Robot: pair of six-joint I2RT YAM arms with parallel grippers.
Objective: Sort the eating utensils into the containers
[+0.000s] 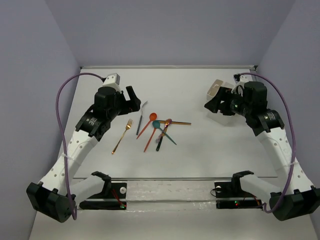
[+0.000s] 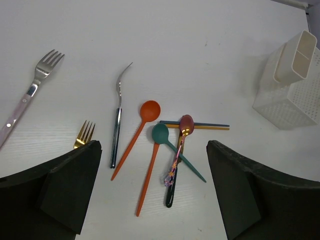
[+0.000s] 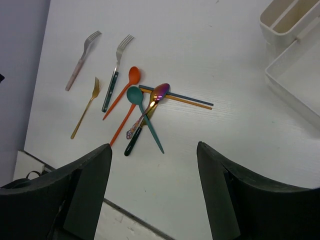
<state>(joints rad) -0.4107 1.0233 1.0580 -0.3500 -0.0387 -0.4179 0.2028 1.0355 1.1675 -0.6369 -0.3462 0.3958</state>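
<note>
Several utensils lie in a loose pile mid-table: a gold fork [image 1: 121, 136], a dark-blue-handled fork [image 1: 141, 111], an orange-red spoon [image 1: 148, 123], a teal spoon [image 1: 162, 131], a purple iridescent spoon [image 2: 180, 142] over a black handle [image 2: 170, 192], and a blue and a gold stick [image 2: 200, 125]. A pink-handled fork [image 2: 27, 97] lies apart at the left. The white bin with tan cups [image 2: 292, 85] stands at the back right [image 1: 216, 88]. My left gripper [image 1: 131, 97] is open and empty above the pile's left side. My right gripper [image 1: 212, 102] is open and empty beside the bin.
A metal rail [image 1: 170, 179] with two black clamps runs along the table's near edge. Grey walls close in the left, back and right sides. The bin's open tray part [image 3: 300, 80] lies at the right of the right wrist view.
</note>
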